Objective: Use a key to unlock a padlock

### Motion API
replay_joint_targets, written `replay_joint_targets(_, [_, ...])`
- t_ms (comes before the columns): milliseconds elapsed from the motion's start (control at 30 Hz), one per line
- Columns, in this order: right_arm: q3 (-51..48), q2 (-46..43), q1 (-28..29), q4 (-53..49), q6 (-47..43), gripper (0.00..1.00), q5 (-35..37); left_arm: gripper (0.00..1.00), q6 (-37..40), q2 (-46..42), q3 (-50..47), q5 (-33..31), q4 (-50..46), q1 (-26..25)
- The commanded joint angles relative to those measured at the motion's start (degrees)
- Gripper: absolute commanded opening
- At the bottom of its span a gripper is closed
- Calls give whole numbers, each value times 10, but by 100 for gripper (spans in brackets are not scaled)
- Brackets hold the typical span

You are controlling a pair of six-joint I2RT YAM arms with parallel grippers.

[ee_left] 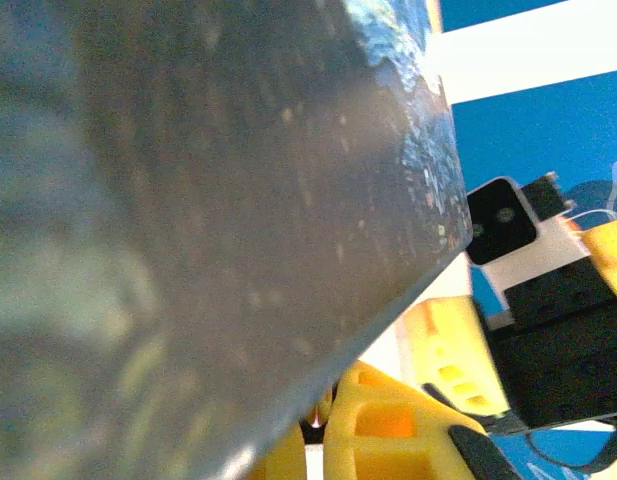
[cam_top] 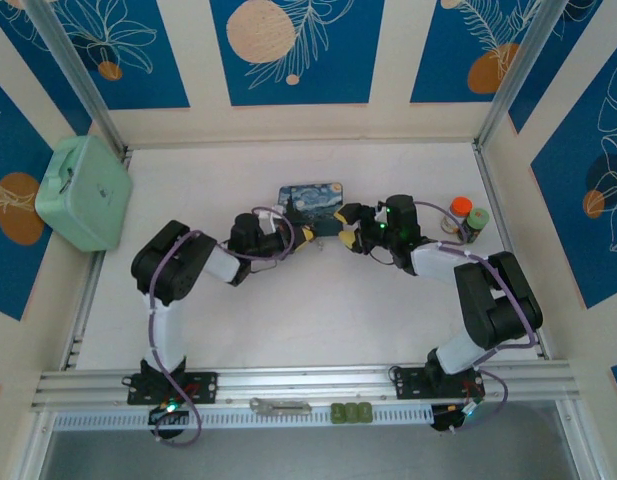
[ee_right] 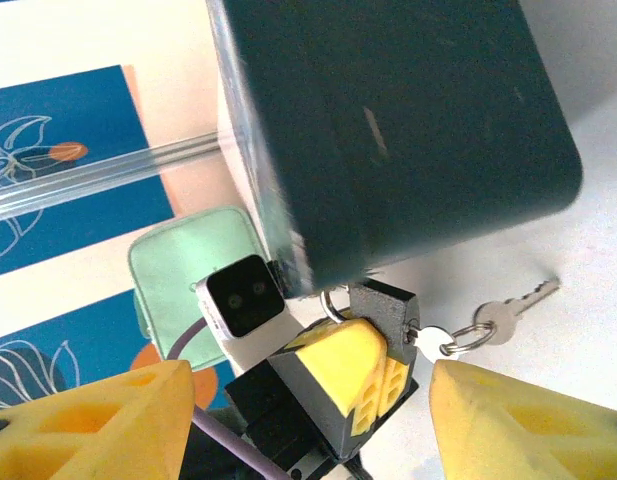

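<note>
1. At the near rail of the table (cam_top: 318, 320) lies a flat metal piece (cam_top: 280, 406), well apart from the work and playing no part in it.
2. The right gripper (cam_top: 344, 226) is released. In its wrist view its yellow fingers (ee_right: 98, 425) stand wide apart, framing the lock and gripping nothing.
3. The left gripper (cam_top: 306, 236) looks clenched, its fingers (ee_left: 388, 425) nearly together. The padlock (ee_right: 384, 305) sits at its tip, just off the table, apparently grasped by the body.
4. The key (ee_right: 428, 342) has its round head against the end of the lock body opposite the shackle (ee_right: 333, 300), so it seems already seated in the keyhole. A ring (ee_right: 473, 335) hangs from it, with a second key (ee_right: 520, 303) resting on the table.
5. Just behind stands the blue tin (ee_right: 388, 130).
6. Judged from this, holding the lock and inserting the key are done. Left to do: pinch the key head, turn it, and free the shackle. Whether the shackle has sprung, I cannot tell.
</note>
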Motion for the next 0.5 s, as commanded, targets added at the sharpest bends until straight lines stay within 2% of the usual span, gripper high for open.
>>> replay_joint_targets(0, [14,-3,-4,-37,-34,63,-5,0,53,-22,-5,-17,-75,0])
replay_joint_targets(200, [11,-12,-4,-50,-44,63,1,2,72,-22,-7,-31,-133,-1])
replay_joint_targets(367, [13,-26,-4,-66,-57,63,8,58,82,-51,-19,-34,-157,1])
replay_joint_targets(400, [14,-29,-3,-73,-64,63,11,66,86,-60,-22,-35,-168,1])
replay_joint_targets(467, [21,-37,1,-92,-81,63,19,75,94,-78,-29,-40,-187,4])
